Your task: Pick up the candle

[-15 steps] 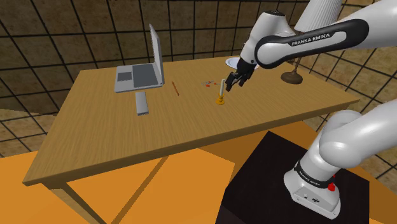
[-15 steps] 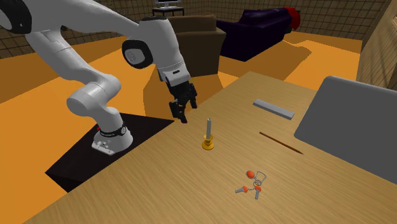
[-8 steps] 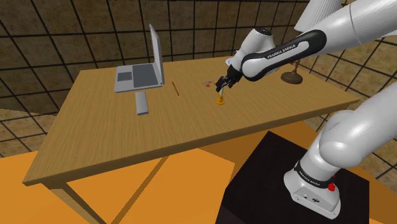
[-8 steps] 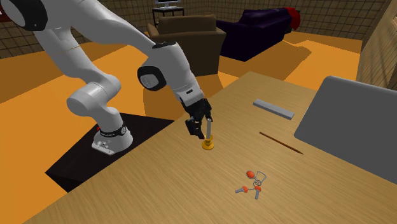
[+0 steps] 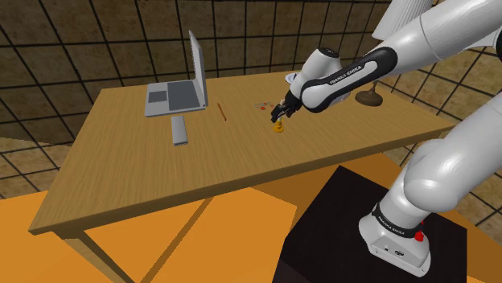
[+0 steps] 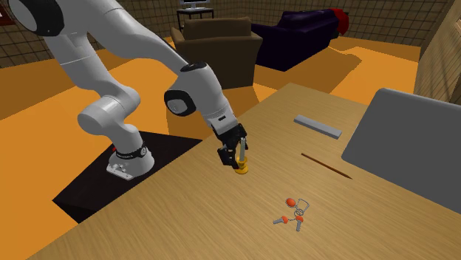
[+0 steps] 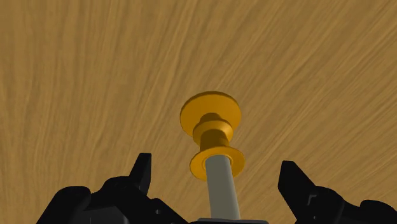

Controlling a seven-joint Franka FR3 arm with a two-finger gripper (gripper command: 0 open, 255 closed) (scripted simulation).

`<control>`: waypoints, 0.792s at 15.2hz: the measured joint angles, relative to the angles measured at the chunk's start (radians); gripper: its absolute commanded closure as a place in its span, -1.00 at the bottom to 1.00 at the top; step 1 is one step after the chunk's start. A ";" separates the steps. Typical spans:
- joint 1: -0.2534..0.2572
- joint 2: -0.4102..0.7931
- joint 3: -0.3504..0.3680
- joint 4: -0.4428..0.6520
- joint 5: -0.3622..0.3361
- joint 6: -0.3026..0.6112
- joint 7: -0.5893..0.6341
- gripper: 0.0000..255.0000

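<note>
as the shoulder view has it, the candle [image 5: 278, 124] stands on the wooden table [image 5: 161, 173] under the gripper [image 5: 282, 112]. the second exterior view shows its long axis upright, gold holder [image 6: 241, 169] down. in the wrist view the fingers [image 7: 141, 175] stand spread either side of the grey stem, not touching it; it looks light, stiff and likely slick, so clamp mid-stem.

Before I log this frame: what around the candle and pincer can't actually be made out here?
- Grey candle in its yellow holder: top cut off by the wrist view's lower edge.
- Shoulder view: the black pincer hides the candle's stick; the holder's foot peeks out below.
- Second exterior view: the grey laptop runs past the right edge, screen side unseen.
</note>
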 measured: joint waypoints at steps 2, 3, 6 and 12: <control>0.000 0.002 0.000 -0.002 0.000 0.004 0.000 1.00; 0.000 0.002 0.000 -0.002 0.000 0.004 0.000 1.00; 0.000 0.002 0.000 -0.003 0.000 0.005 0.000 1.00; -0.001 -0.009 0.000 0.004 -0.002 -0.013 0.000 1.00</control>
